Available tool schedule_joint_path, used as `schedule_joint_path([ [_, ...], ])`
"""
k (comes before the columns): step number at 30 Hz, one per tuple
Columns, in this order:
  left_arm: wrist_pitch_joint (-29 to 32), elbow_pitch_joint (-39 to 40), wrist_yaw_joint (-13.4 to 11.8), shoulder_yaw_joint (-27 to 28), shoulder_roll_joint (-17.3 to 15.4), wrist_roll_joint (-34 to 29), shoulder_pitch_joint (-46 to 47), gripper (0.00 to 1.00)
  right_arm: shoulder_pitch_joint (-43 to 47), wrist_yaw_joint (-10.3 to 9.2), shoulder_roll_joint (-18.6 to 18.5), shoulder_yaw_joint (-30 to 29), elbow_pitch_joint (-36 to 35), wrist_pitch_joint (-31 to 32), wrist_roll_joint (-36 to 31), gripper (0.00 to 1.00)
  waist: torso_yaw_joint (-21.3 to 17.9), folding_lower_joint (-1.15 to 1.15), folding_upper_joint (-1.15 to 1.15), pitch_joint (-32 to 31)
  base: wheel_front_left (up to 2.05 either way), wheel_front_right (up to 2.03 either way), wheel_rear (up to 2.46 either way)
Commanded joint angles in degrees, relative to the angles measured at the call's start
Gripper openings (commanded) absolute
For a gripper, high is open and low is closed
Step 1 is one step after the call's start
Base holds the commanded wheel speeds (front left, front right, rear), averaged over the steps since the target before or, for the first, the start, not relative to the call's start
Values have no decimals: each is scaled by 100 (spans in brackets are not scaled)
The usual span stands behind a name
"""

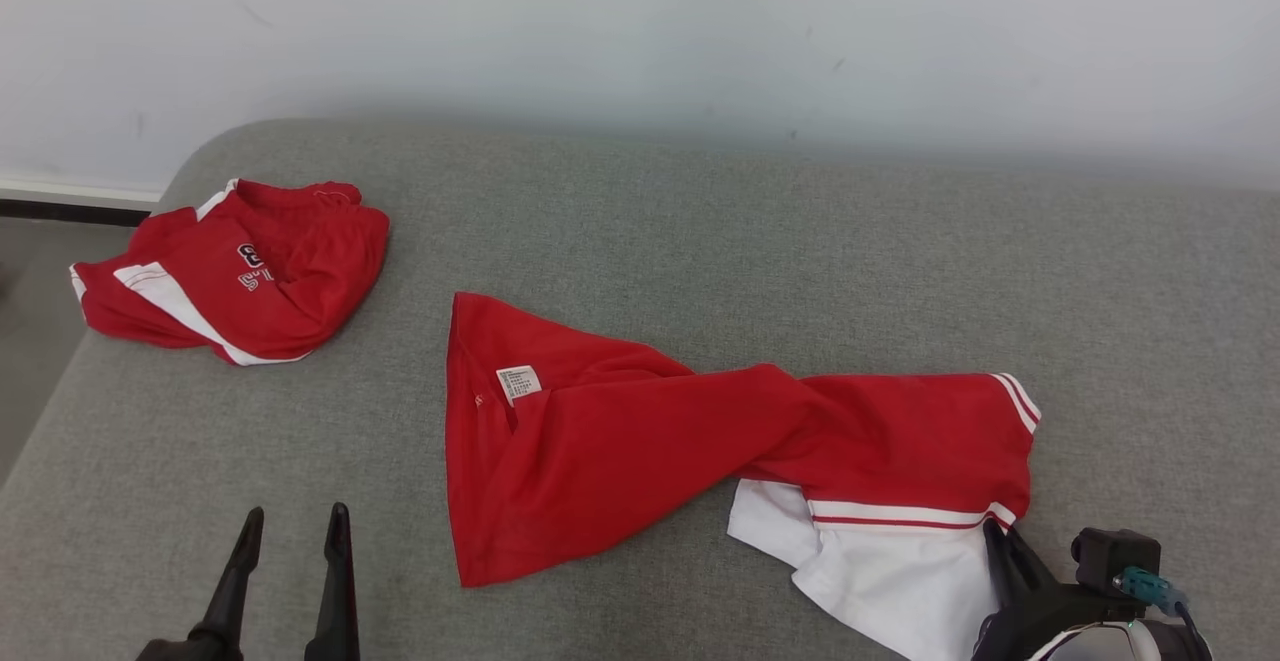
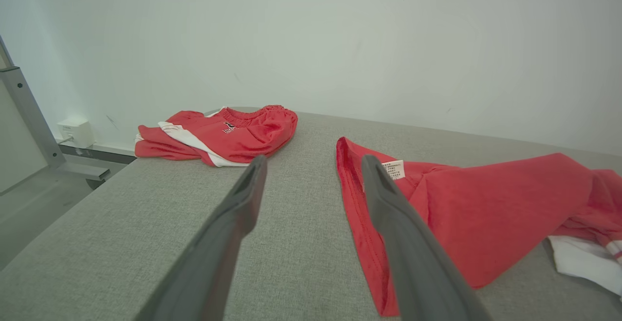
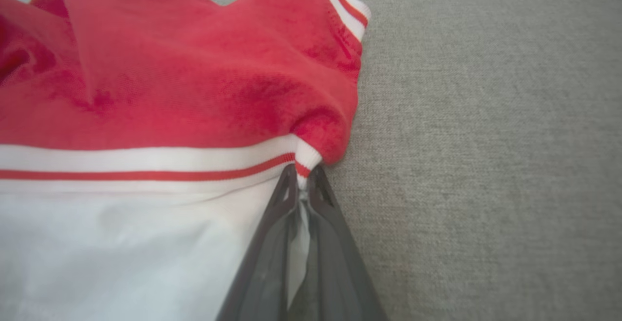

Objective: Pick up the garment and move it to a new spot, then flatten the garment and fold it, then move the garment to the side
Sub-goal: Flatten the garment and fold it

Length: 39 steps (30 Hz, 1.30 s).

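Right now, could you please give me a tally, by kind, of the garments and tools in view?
Red-and-white fabric garments: 2 (twisted garment in the middle, crumpled garment at the far left)
Dark two-fingered tools: 2 (left tool open, right tool shut on the twisted garment's white edge)
Total: 4

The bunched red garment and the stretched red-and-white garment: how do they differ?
The bunched red garment lies heaped; the stretched red-and-white garment lies long and twisted. The bunched garment is untouched; the right claw pinches the stretched garment's striped corner. Both are red with white trim.
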State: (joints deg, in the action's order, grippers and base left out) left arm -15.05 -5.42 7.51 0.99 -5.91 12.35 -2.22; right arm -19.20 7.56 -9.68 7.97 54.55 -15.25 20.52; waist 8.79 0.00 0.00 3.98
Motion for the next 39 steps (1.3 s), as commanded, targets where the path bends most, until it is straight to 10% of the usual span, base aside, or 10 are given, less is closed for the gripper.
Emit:
schedule_joint_path([
  [1,-19,8,-5,48,-27,0,18,100,26,-16,-39,51,96,39,60,0,-33,0,0,-9,0,0,0],
  [27,-19,-143,-5,-89,114,32,-223,100,2598,-15,-514,-641,-3712,710,221,0,-774,0,0,-277,0,0,0],
  [28,-19,-146,-5,-92,114,33,-228,100,2653,-15,-521,-697,-3791,727,147,39,-778,0,0,-281,0,0,0],
  [29,-19,-157,-5,-102,116,33,-240,100,2689,-15,-498,-731,-3864,729,115,100,-781,0,0,-294,0,0,0],
  [39,-19,-160,-5,-98,55,35,-266,100,2674,-15,-347,-958,-4498,335,-303,100,-765,0,0,-408,0,0,0],
])
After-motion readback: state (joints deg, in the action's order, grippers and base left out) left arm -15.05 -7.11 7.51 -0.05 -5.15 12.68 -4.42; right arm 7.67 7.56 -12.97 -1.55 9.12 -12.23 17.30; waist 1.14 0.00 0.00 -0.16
